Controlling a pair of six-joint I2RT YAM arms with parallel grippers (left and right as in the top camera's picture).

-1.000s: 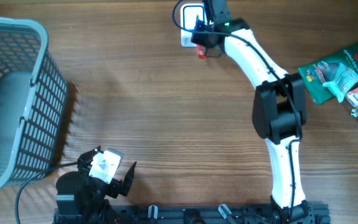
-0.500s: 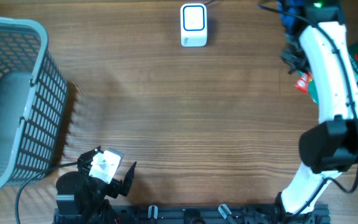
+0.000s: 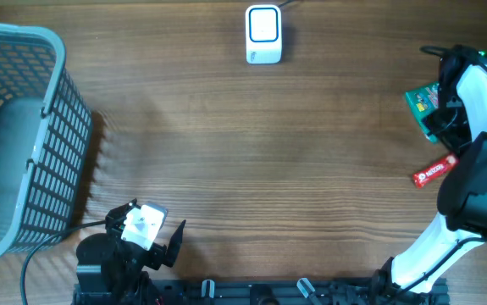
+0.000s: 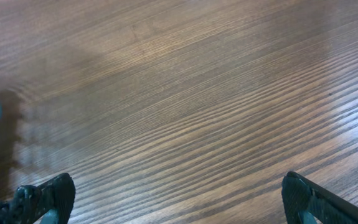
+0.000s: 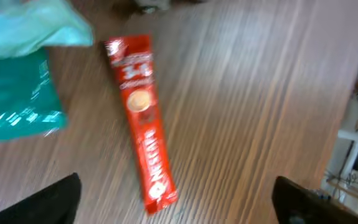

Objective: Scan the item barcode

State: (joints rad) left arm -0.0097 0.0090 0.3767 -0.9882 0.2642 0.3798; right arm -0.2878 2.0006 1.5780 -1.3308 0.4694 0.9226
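The red sachet (image 5: pixel 141 118) lies flat on the bench (image 3: pixel 268 152) at the right edge of the overhead frame, just below a green packet (image 3: pixel 421 100). The right hand (image 5: pixel 179 208) hangs over it with fingers apart, gripping nothing. The white scanner (image 3: pixel 263 34) sits at top centre, well apart from the sachet. The left hand (image 4: pixel 175 205), at lower left near the basket (image 3: pixel 65 127), is spread wide and empty.

One basket (image 3: pixel 67 135), one scanner (image 3: pixel 263 34), one red sachet (image 3: pixel 434 173), one green packet (image 3: pixel 420 100).
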